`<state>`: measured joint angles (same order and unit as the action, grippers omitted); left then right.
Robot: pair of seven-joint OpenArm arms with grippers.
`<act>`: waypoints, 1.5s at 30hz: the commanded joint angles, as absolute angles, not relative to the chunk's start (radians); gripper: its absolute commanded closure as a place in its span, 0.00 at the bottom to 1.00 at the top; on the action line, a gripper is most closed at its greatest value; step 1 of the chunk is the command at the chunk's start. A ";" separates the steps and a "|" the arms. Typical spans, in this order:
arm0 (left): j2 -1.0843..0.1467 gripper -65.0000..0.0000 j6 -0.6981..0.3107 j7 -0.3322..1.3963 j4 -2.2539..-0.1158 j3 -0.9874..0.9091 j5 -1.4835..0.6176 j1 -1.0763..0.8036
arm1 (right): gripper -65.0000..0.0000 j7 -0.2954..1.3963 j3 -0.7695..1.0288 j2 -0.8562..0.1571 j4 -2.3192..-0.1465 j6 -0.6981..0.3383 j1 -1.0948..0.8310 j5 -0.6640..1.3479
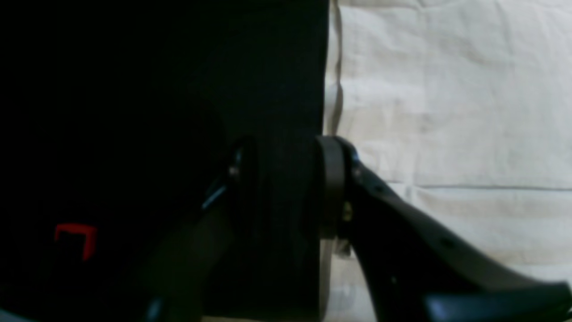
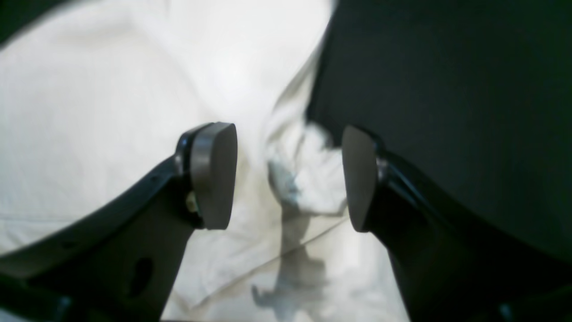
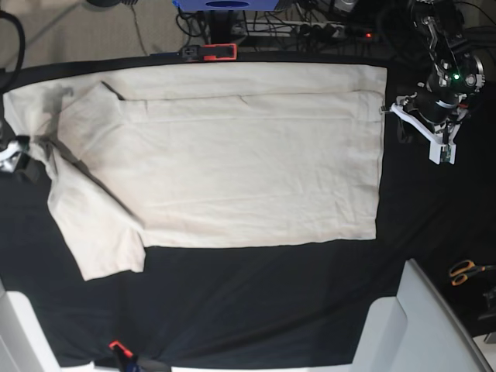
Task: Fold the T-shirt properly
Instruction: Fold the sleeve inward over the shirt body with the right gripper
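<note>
T-shirt (image 3: 248, 170) flat on black tablecloth (image 3: 256, 310)

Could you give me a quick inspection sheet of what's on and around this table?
Surface: black tablecloth, held by red clamps.
Job's things: cream T-shirt spread flat, top part already folded.
Clutter: scissors at the right edge.
Claws: right claw open over a bunched shirt edge; left claw straddling the shirt's edge, holding nothing.
Cables: tangled behind the table.
Surroundings: blue box behind.
</note>
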<state>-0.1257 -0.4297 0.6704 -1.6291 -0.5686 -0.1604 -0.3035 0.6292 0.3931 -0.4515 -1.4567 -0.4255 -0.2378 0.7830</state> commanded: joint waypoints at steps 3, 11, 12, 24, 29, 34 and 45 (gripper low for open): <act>-0.139 0.68 -0.429 0.650 -1.643 -0.572 -0.166 -0.298 | 0.45 0.737 0.351 -0.484 -1.412 -0.440 -0.077 0.771; -0.137 0.68 -0.429 0.651 -1.641 -0.573 -0.166 -0.291 | 0.45 0.768 0.219 -0.400 -1.043 -0.443 0.248 0.404; -0.137 0.68 -0.429 0.651 -1.643 -0.573 -0.166 -0.291 | 0.45 0.766 0.219 -0.389 -1.010 -0.444 0.268 0.374; -0.140 0.68 -0.429 0.650 -1.643 -0.573 -0.166 -0.289 | 0.45 0.618 0.208 -0.378 -0.786 -0.444 0.329 0.335; -0.153 0.68 -0.429 0.651 -1.641 -0.573 -0.166 -0.291 | 0.45 0.573 0.206 -0.378 -0.756 -0.444 0.335 0.335; -0.153 0.68 -0.429 0.651 -1.641 -0.573 -0.166 -0.294 | 0.45 0.555 0.206 -0.381 -0.756 -0.444 0.351 0.334; -0.153 0.68 -0.429 0.651 -1.641 -0.573 -0.166 -0.291 | 0.63 0.553 0.208 -0.415 -0.674 -0.443 0.406 0.228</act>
<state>-0.1394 -0.4267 0.6704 -1.6264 -0.5686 -0.1574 -0.2966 0.5709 0.2047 -0.3985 -0.6594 -0.4400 0.3737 0.2081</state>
